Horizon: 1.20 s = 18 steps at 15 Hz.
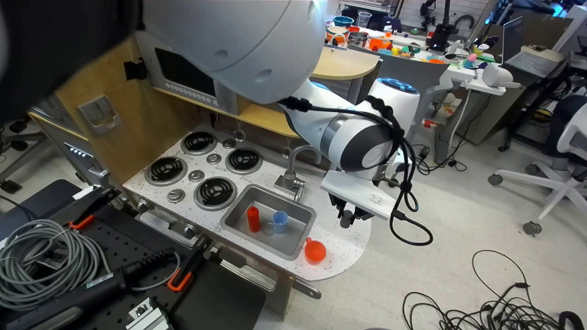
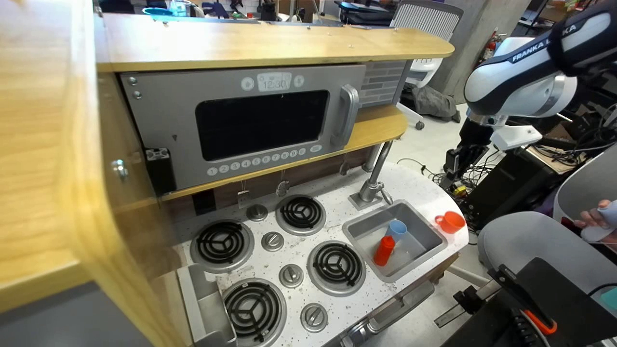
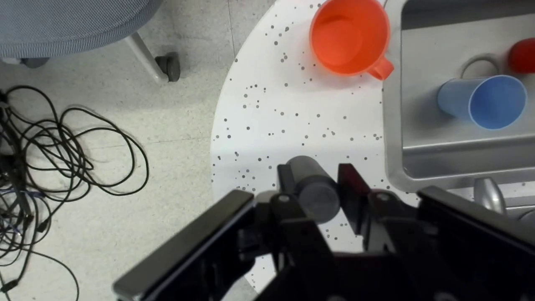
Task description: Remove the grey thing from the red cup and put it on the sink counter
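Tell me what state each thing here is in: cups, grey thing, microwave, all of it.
Grey thing: gripped in the air, not on the sink counter
End effector: shut on it
Red cup: upright, looks empty
Blue cup: upright in the sink, looks empty
Red bottle: standing upright
Faucet: no water seen running
Burners: none glowing
Microwave: door looks shut
Laptop: open

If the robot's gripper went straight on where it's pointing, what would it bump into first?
Probably the counter, beside the sink. The grey thing held in the gripper would likely touch down first. How big the gap is, I can't tell.
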{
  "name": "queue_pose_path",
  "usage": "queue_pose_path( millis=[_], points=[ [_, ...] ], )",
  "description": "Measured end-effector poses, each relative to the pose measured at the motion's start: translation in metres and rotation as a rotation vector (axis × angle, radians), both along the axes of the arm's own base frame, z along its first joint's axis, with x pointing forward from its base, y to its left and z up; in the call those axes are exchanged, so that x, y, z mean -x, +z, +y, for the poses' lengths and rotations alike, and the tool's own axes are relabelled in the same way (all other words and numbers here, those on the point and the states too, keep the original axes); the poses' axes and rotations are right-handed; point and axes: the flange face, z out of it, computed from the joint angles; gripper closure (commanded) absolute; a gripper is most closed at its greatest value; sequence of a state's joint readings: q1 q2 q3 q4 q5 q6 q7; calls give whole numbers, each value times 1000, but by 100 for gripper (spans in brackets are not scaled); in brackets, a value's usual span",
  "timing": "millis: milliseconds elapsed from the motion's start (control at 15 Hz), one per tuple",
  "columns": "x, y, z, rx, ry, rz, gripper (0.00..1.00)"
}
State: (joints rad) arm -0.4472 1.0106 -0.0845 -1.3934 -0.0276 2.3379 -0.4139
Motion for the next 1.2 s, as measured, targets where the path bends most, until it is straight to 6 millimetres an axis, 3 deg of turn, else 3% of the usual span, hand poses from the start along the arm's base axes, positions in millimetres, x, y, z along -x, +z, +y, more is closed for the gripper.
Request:
queue_pose_path(
  millis=[467, 533, 600, 800, 1000, 1200],
  points=[
    [-14, -59, 0, -15, -81, 71, 92],
    [-14, -65, 0, -18, -90, 83, 60],
    [-14, -71, -1, -22, -98, 95, 42],
    [-15, -77, -3, -23, -113, 117, 22],
    [-19, -69, -7, -18, -122, 121, 1],
    [-26, -47, -12, -4, -112, 99, 0]
  ],
)
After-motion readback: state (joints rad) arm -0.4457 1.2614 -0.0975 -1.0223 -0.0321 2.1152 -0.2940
